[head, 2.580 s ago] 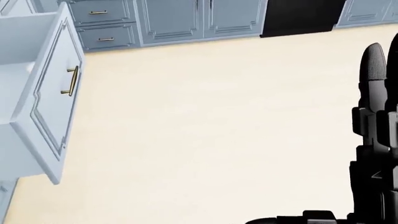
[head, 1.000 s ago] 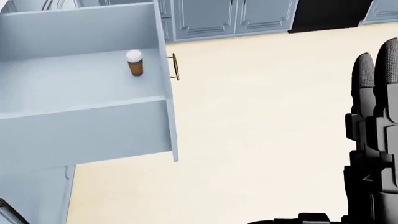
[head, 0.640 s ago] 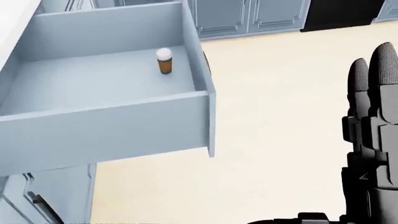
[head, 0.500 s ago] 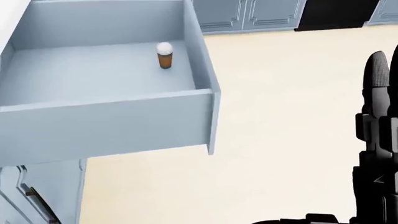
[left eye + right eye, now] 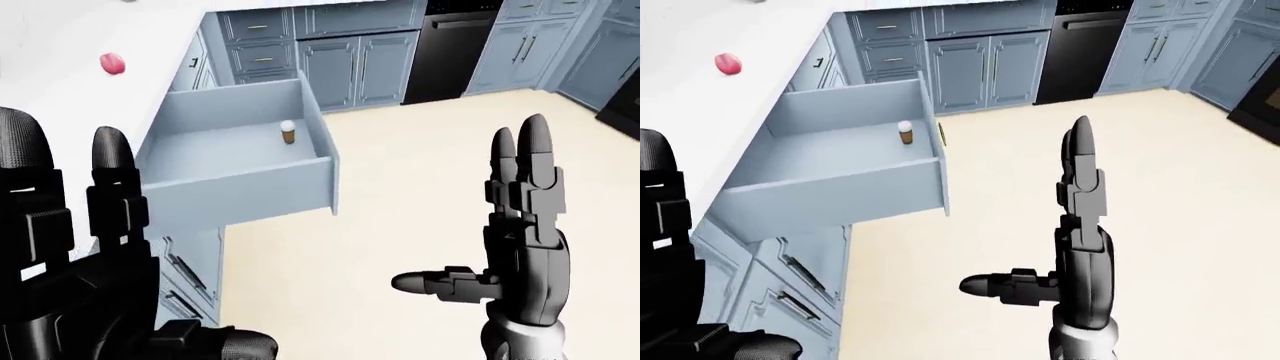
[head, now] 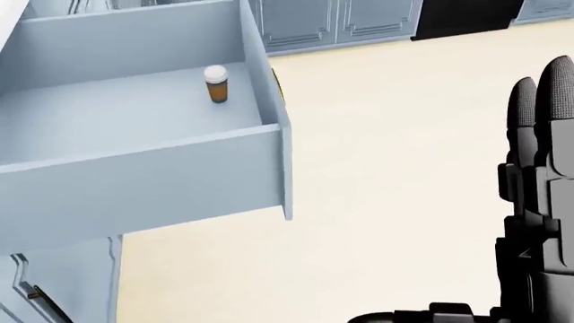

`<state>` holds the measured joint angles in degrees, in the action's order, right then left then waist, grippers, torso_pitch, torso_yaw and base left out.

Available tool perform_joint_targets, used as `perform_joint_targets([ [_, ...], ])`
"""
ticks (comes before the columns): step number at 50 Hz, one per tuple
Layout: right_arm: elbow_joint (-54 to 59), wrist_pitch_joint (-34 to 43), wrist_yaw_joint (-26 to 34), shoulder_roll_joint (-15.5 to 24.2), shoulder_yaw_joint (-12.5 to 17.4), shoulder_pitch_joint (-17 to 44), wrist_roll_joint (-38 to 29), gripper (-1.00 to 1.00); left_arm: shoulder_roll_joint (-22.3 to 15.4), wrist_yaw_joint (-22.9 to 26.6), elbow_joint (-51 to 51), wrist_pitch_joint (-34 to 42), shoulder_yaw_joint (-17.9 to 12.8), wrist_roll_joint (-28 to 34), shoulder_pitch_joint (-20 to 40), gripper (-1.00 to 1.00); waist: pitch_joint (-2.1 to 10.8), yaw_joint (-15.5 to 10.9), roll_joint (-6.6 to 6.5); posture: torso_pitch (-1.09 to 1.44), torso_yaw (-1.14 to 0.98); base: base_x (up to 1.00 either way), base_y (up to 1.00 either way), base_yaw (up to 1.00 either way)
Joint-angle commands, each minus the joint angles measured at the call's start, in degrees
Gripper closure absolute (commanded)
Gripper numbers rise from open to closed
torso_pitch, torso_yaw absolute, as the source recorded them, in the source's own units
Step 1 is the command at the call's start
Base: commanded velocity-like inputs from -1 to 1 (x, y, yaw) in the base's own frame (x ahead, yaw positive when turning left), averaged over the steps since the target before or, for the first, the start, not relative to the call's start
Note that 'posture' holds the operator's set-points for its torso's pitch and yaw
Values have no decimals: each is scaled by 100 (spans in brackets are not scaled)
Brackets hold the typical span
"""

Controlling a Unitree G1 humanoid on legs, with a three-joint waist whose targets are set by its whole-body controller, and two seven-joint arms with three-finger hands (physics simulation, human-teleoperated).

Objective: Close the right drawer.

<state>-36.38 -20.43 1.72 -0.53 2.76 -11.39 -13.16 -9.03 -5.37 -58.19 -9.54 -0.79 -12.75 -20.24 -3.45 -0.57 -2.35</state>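
Observation:
The right drawer [image 5: 240, 191] is pale blue and stands pulled out from under the white counter, at the left of all views. Its front panel [image 6: 285, 168] with a brass handle faces the floor on the right. A small amber bottle with a white cap [image 6: 216, 83] stands upright inside, near that panel. My right hand [image 5: 465, 214] is raised to the right of the drawer and clear of it, open, fingers up and thumb out to the left. At the bottom left of the left-eye view, my left hand [image 5: 130, 240] is also open and holds nothing.
A pink object [image 5: 112, 64] lies on the white counter [image 5: 60, 97]. More drawers [image 5: 190, 277] sit below the open one. Blue cabinets [image 5: 350, 60] and a black dishwasher [image 5: 450, 37] line the top. Beige floor [image 5: 420, 165] spreads to the right.
The camera has swung, bringing the open drawer from the left edge into full view with the bottle inside. My right hand stays raised at the right edge.

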Motion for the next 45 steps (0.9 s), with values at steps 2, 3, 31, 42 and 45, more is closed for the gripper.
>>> perform_joint_targets([
  [2,-193,-59,-1,33,48,62,35,-100,-26,-18,-179,-111,17,8,17,-100,15,6,-99,0,0,12,0,0],
  [3,-207,-43,-4,27,54,60,25,-100,-30,-27,-179,-102,17,8,27,-100,57,-4,-94,0,0,12,0,0],
  [31,-112,106,66,65,149,278,108,-100,301,306,-180,-43,-75,46,17,-100,92,-8,-51,0,0,13,0,0],
  [42,-126,120,76,70,124,275,87,-100,257,267,-180,-49,-82,16,13,-100,58,70,456,0,0,12,0,0],
  [45,-141,123,84,70,125,268,97,-100,253,264,-180,-52,-82,11,7,-100,51,60,319,0,0,13,0,0],
])
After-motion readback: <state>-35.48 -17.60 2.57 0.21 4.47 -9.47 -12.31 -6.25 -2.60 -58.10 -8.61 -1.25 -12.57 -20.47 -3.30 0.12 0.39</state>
